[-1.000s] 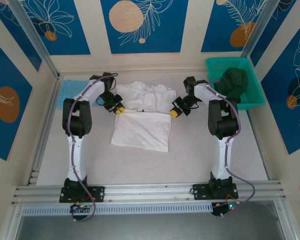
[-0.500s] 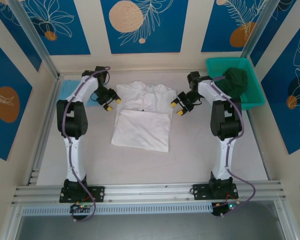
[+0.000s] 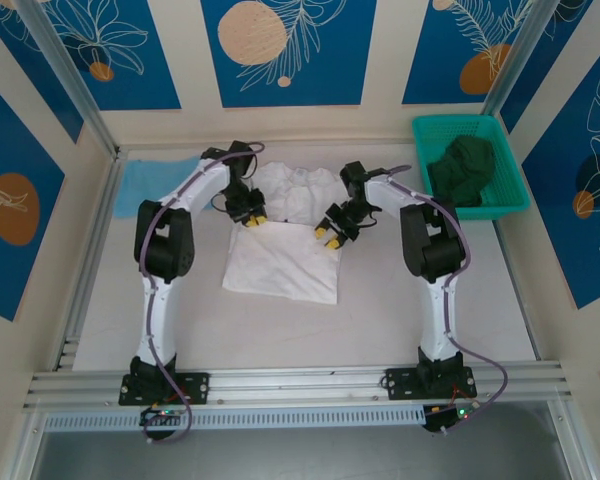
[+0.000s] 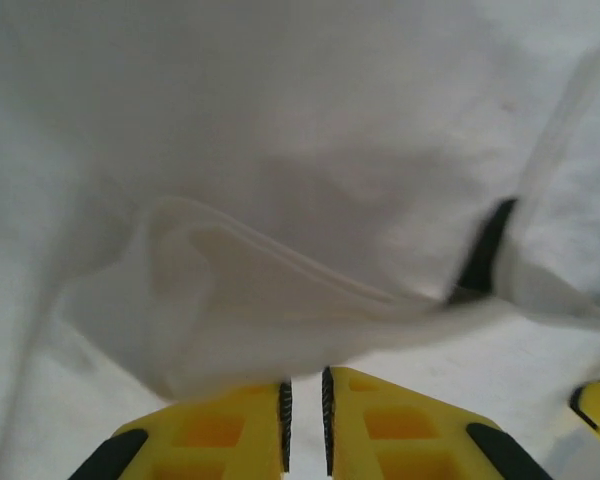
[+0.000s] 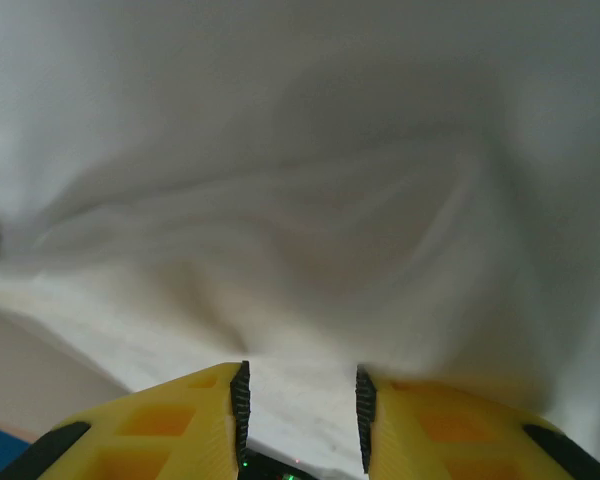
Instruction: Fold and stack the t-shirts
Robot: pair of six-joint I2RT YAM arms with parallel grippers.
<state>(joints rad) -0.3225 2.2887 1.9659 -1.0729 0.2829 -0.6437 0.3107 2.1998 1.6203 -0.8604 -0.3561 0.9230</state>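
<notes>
While the white t-shirt (image 3: 280, 262) lies in the middle of the tabletop (image 3: 160, 320), its long axis runs from the near edge to the far edge, with the flat folded half nearer and the bunched half farther. The left gripper (image 3: 256, 220) has its jaws almost together at a raised fold; whether they pinch it, I cannot tell. The right gripper (image 3: 328, 237) has its jaws apart over the cloth. The light-blue t-shirt (image 3: 145, 185) lies at the far left corner.

Left jaws and right jaws have moved inward from beside the white shirt (image 3: 280, 265) to over its middle; its top half is now partly hidden
</notes>
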